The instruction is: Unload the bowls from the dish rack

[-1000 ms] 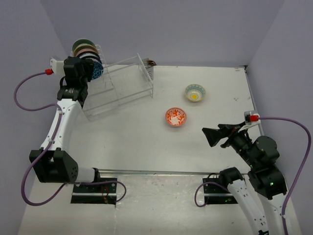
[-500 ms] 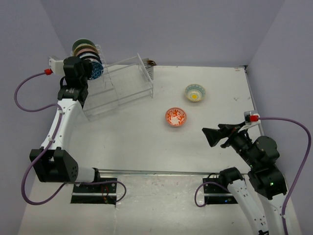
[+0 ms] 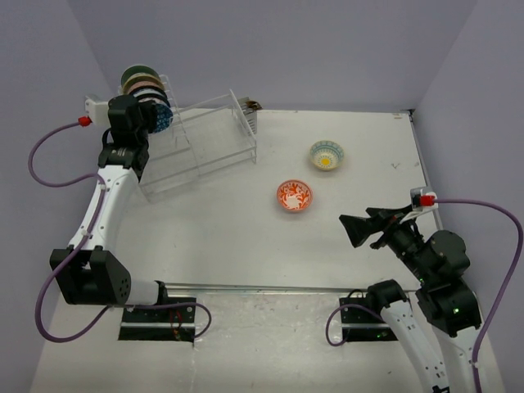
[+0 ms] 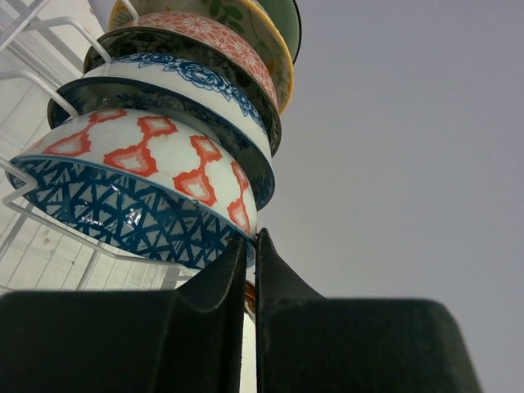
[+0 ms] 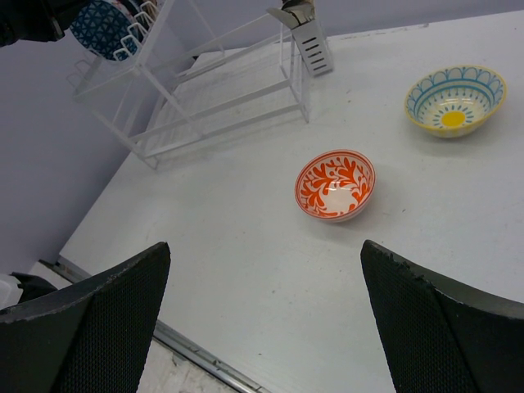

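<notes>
1. Near the right edge of the counter we find the right gripper. Its fingers are spread wide and hold nothing. It hangs above the surface, well apart from every bowl.

2. At the middle of the counter sits the orange-red bowl, upright, mouth up. Farther on, toward the far right corner, sits the yellow-and-teal bowl, also upright. We count these two as unloaded.

3. At the far left corner stands the dish rack. Its lower flat tier shows no bowl. Its tall tier holds the row of bowls on edge, packed one against the next. We count at least five in the left wrist view.

4. The left gripper is at the near end of that row. Its fingers are pressed almost together, with a thin slit between them. As far as the wrist view shows, they pinch the rim of the blue-lattice bowl, which rests in its slot.

5. Judgement: the task is in its early part. Two bowls are out, and most have yet to be lifted.
</notes>
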You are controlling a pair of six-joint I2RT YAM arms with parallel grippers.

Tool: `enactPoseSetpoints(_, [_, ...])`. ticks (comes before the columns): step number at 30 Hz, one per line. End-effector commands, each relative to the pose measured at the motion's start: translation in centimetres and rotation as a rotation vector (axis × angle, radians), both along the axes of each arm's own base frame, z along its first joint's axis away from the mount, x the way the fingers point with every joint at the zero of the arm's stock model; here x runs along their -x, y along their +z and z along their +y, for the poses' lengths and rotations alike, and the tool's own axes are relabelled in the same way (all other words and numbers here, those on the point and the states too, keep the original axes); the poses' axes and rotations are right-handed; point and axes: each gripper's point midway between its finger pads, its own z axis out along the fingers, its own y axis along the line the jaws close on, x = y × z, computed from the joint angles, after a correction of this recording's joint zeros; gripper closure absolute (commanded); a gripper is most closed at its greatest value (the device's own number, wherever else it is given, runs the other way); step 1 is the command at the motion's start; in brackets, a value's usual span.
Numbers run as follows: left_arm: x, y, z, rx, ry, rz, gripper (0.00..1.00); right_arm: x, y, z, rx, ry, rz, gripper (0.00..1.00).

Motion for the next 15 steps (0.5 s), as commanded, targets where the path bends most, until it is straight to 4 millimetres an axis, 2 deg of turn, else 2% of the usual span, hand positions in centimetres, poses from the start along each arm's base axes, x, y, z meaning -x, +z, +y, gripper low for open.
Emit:
enactPoseSetpoints(1, [0.6,3.2,1.3,-0.021,0.04,-0.109,1.0,0.1,1.1,-0.1,0.005,0.0,-0.047,0.01])
enactPoseSetpoints(9, [1.4,6.5,1.1,-0.046,0.025,-0.209,1.0,0.1,1.1,0.1,0.005,0.014,-0.043,0.01])
enactPoseSetpoints(10, [1.5,7.7,1.1,-0.05,0.025,-0.254,1.0,0.1,1.1,0.2,0.005,0.017,-0.043,0.01])
enactPoseSetpoints(15, [2.0,9.0,0.8,-0.059,0.012,-0.279,1.0,0.0,1.2,0.4,0.001,0.026,-0.04,0.01])
